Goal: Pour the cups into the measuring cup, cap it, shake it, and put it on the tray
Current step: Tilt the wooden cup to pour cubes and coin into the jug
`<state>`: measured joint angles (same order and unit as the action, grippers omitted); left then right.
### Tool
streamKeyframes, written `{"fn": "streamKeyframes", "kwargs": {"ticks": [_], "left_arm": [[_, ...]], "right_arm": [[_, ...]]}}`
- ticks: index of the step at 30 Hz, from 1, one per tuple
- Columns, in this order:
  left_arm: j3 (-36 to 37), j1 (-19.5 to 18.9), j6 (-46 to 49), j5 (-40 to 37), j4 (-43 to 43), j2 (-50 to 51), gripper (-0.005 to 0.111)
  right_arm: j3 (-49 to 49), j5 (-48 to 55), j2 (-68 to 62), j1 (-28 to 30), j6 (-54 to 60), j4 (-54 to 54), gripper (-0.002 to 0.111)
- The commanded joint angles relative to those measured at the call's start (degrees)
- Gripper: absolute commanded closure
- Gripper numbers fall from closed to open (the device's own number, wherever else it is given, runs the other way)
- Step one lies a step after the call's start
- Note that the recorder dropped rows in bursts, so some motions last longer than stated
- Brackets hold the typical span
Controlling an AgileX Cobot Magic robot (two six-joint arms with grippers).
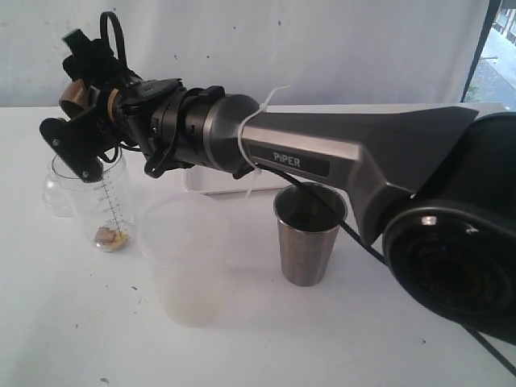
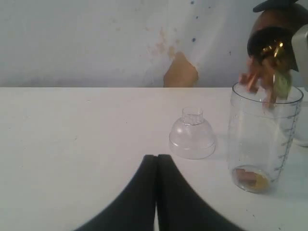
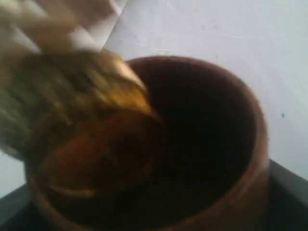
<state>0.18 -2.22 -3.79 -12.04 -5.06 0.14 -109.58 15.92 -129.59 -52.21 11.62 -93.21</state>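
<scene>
The right tool (image 1: 83, 113) reaches across to the left side of the table (image 1: 363, 339) and grips the wooden cup (image 1: 76, 95). It holds the cup tipped, mouth down, just above the measuring cup (image 1: 95, 201). In the left wrist view, blurred bits (image 2: 262, 82) show between the wooden cup's mouth and the measuring cup's rim. A few pinkish and yellow bits (image 1: 110, 236) lie at the bottom of the measuring cup, which stands upright on the table. The right wrist view is filled by the wooden cup's dark inside, with a blurred brownish-gold mass against one wall.

The left tool (image 2: 156, 192) is clenched, with its fingers pressed together and nothing between them. It sits well above the table, pointing towards a clear dome (image 2: 192, 134) that rests beside the measuring cup.

The frosted tub (image 1: 184, 258) stands just beside the measuring cup, towards the middle. The tumbler (image 1: 308, 238) stands upright further right, under the right arm. The tray (image 1: 218, 187) lies behind the tub, mostly hidden by that arm.
</scene>
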Motion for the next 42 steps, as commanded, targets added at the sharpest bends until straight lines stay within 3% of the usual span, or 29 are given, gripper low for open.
{"fn": "streamKeyframes", "kwargs": {"ticks": [1,15,24,42], "left_arm": [[-0.2,0.0,-0.2,0.5,0.1,-0.1,0.107],[-0.2,0.0,-0.2,0.5,0.1,-0.1,0.107],[-0.2,0.0,-0.2,0.5,0.1,-0.1,0.107],[-0.2,0.0,-0.2,0.5,0.1,-0.1,0.107]], "right_arm": [[-0.3,0.7,0.2,-0.1,1.3,-0.7,0.108],[-0.3,1.5,0.2,-0.9,1.8,-3.1,0.108],[-0.3,4.7,0.2,-2.8,10.9,-3.6,0.108],[-0.2,8.2,0.2,-4.2,16.7,-6.4,0.108]]}}
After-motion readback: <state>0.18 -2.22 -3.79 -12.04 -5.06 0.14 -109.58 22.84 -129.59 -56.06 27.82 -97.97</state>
